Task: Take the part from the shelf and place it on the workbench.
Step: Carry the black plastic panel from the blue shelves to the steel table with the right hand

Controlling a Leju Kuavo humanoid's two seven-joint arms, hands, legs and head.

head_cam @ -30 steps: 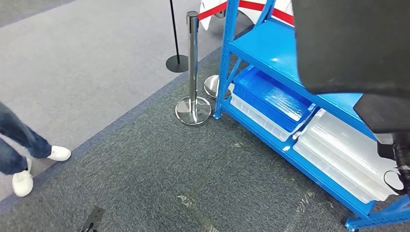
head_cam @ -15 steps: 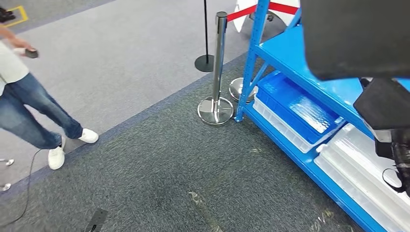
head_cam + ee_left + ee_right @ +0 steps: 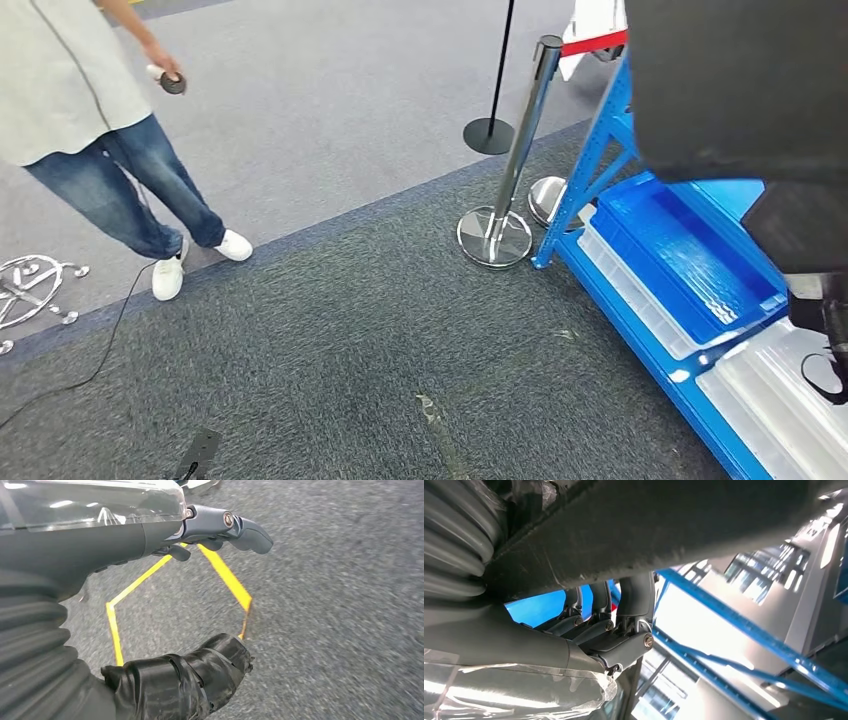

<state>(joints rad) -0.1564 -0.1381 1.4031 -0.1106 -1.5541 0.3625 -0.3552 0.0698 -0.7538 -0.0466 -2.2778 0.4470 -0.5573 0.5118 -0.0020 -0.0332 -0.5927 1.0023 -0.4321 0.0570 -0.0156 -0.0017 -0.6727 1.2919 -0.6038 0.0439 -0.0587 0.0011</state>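
A large black part (image 3: pixel 740 90) hangs close before my head camera at the upper right, hiding much of the blue shelf (image 3: pixel 598 190). In the right wrist view the same dark slab (image 3: pixel 649 525) lies across my right hand (image 3: pixel 609 625), whose fingers (image 3: pixel 636 597) curl up against its underside and grip it. My left hand (image 3: pixel 165 535) hangs over grey carpet marked with yellow tape (image 3: pixel 227 577); its thumb (image 3: pixel 200 680) and fingers are apart with nothing between them.
The shelf's low level carries a blue tray (image 3: pixel 690 250) and a clear tray (image 3: pixel 790 400). A chrome stanchion (image 3: pixel 515 160) with a red belt stands at the shelf's corner. A person (image 3: pixel 90 110) in jeans stands far left, with a cable (image 3: pixel 100 350) trailing across the carpet.
The whole picture has shifted right, so the camera has turned left. The person has come further into view. The black part keeps its place in the picture.
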